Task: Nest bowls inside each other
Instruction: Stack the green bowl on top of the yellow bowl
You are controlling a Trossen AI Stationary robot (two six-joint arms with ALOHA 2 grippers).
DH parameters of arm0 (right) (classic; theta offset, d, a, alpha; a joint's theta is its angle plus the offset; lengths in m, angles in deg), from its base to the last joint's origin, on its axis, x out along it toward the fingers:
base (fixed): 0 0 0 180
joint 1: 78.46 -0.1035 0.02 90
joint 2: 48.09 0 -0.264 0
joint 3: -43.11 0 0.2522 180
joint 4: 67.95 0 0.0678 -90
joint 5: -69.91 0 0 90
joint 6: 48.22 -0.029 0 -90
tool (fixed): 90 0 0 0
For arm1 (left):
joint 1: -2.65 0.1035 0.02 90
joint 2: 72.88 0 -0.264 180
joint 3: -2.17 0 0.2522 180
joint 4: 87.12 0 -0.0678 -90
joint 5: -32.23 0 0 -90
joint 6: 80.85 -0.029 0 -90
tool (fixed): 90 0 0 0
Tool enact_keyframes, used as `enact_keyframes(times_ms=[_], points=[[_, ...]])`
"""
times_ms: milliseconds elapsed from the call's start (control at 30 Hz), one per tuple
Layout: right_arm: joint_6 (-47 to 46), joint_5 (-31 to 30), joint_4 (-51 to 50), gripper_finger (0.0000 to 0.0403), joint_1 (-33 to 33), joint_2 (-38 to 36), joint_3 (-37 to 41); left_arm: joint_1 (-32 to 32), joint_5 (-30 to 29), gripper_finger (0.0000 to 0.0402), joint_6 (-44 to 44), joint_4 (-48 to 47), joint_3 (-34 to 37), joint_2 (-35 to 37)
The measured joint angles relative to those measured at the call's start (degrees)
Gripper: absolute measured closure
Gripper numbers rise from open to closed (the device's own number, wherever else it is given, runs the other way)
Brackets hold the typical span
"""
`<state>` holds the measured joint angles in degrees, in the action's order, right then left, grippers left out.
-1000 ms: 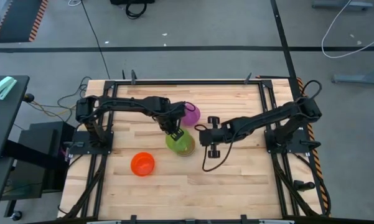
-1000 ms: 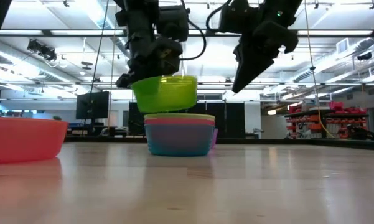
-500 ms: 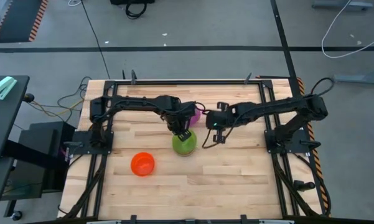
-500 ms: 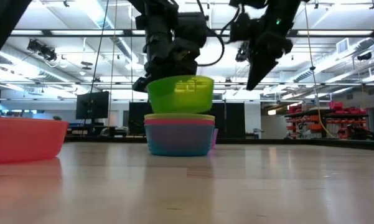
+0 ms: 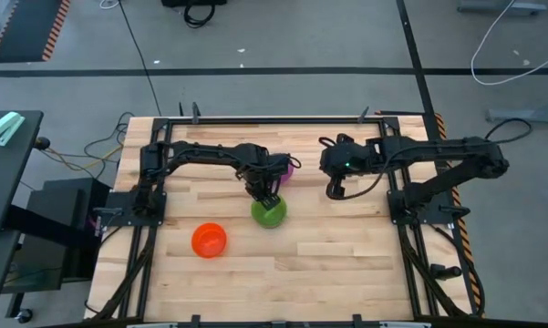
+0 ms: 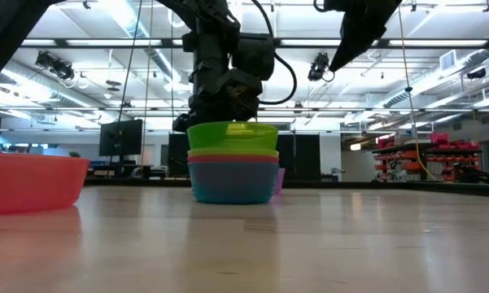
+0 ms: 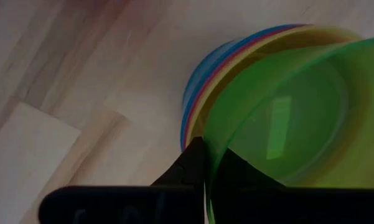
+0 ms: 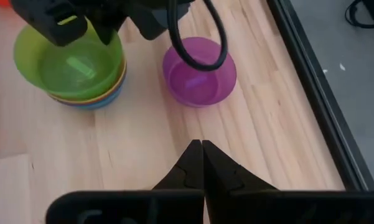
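Wooden table [image 5: 337, 246], black frame [image 5: 255, 117]; workshop behind. Left gripper [image 5: 267, 193] pinches green bowl [image 5: 269, 213] rim atop stack [image 6: 233, 181]. Purple bowl [image 8: 199, 70] beside; orange bowl [image 5: 208, 240] apart. Right gripper [image 8: 202, 163] pressed together, raised.

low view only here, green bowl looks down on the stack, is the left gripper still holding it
Observer: Yes. In the left wrist view the left gripper is shut on the rim of the green bowl.
Operator: what's under the green one
Observer: Its rim sits over yellow, pink-red and blue rims, so the stack holds four bowls.
Operator: any bowls left out
Observer: Two. The purple bowl stands alone just behind the stack, and the orange bowl sits apart toward the left front of the table.
Operator: where's the right gripper
Observer: The right gripper is shut and empty, off to the right of the purple bowl.
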<state>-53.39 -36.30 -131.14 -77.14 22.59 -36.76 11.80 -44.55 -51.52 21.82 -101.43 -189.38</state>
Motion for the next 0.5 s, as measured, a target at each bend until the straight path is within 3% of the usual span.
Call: enact_keyframes(times_ms=[167, 500], points=[[-0.3, 0.0, -0.3, 0.0402, 0.0, 1.0, 0.0, 0.0, 0.2, 0.0389, 0.0, 1.1, 0.0, -0.3], [0.3, 0.1, 0.0, 0.0399, 0.0, 4.2, 0.0, 0.0, 1.0, 0.0304, -0.1, 1.5, 0.0, -0.1]])
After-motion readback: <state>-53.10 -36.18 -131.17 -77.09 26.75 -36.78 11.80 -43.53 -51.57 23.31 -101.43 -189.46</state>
